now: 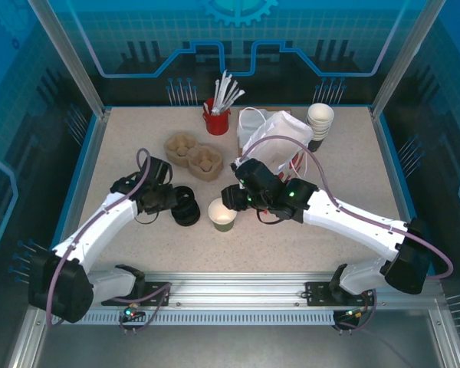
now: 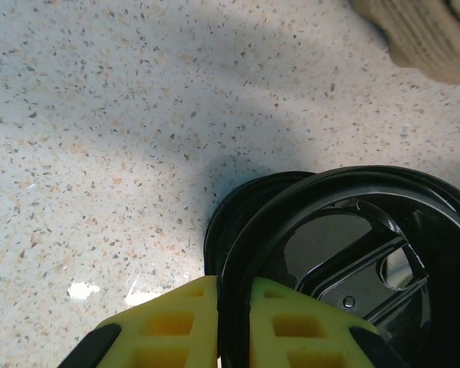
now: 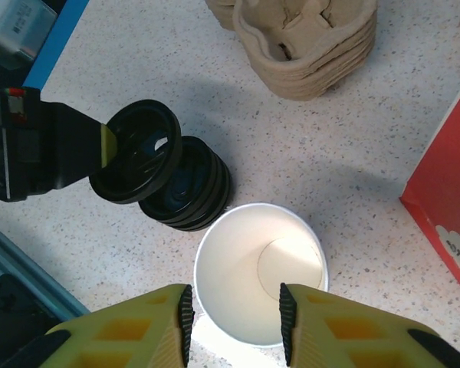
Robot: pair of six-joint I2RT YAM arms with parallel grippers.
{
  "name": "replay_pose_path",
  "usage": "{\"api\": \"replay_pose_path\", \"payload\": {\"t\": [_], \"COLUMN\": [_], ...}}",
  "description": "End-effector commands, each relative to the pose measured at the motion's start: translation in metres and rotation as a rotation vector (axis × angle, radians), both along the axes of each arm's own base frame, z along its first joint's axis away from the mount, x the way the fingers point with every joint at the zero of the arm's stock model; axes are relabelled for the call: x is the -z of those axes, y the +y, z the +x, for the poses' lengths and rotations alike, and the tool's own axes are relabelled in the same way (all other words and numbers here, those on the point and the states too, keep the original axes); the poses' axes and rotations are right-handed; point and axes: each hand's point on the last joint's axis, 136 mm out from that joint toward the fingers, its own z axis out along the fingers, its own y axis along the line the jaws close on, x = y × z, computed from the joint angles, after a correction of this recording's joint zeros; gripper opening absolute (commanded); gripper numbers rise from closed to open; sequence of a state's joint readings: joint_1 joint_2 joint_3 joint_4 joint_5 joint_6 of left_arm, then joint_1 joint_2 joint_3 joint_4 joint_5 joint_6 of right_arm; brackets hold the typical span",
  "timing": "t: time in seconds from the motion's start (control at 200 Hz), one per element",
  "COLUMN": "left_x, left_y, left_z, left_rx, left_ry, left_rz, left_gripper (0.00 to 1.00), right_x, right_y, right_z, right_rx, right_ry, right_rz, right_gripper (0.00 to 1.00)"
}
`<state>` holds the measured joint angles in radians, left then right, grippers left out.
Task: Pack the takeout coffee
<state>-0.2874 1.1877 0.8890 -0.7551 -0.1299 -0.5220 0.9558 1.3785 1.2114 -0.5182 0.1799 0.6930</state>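
Below the parted jaws of the right gripper sits the cup, not gripped. Beside it, the left gripper pinches a black lid.

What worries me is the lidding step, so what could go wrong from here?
1. The left fingers pinch only the rim of the lid, which hangs tilted; it could twist or slip out before reaching the cup.
2. The lid hangs close to the stack of lids and might knock it.
3. The right fingers hover above the open cup, not holding it; pressing the lid on could tip it.
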Motion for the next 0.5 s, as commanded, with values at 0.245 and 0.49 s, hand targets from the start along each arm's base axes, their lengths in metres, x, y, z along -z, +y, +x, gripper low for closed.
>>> {"api": "replay_pose_path", "payload": {"t": [0.245, 0.49], "left_x": [-0.079, -0.115], "left_y": [-0.013, -0.038], "left_z": [-0.017, -0.024], "left_rx": [0.092, 0.188], "left_ry": [-0.094, -0.156], "left_rz": [0.017, 0.009], "left_gripper": [0.11, 0.10], "right_x": [-0.044, -0.061], "right_y": [0.020, 0.030], "right_z": [-0.004, -0.004], "right_rx": [-0.042, -0.063], "right_ry": [0.061, 0.084], "right_rz": [0.132, 0.152], "right_gripper": [0.43, 0.50]}}
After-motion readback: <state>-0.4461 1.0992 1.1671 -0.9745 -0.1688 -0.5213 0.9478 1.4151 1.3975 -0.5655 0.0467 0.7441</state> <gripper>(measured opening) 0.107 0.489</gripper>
